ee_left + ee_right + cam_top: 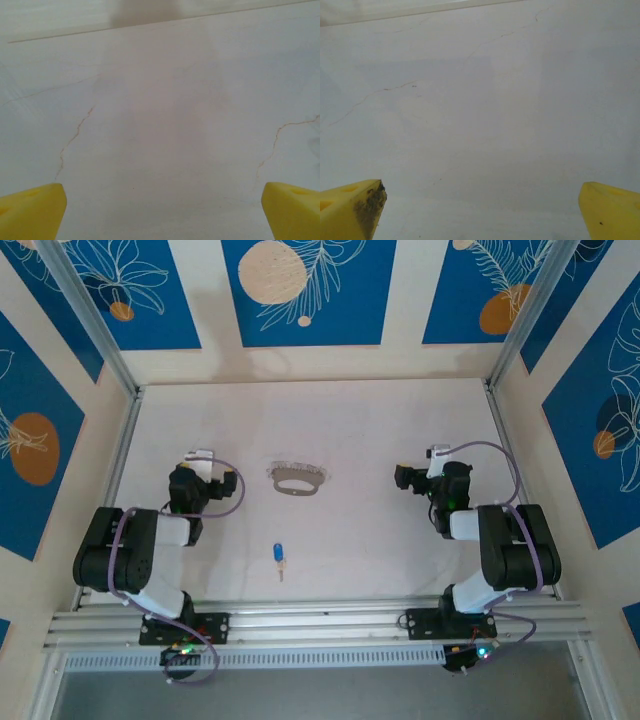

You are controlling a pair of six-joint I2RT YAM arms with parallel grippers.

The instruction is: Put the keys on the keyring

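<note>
Desk [380, 440], pale and faintly cracked, carries both task things between the two arms. The left pincer [162, 215] hangs over bare surface with its yellow fingers spread wide apart and nothing between them. The right pincer [482, 212] stands just as wide and just as empty. The keyring [298, 480], a flat grey oval piece with a large open hole and a row of small hooks or bristles along its far edge, lies near the middle of the desk. The key [279, 555], tiny and blue-headed, lies nearer the arm bases, well apart from the keyring. By the look of it nothing is done yet: picking up and threading both remain. No brand, label or writing can be read.
</note>
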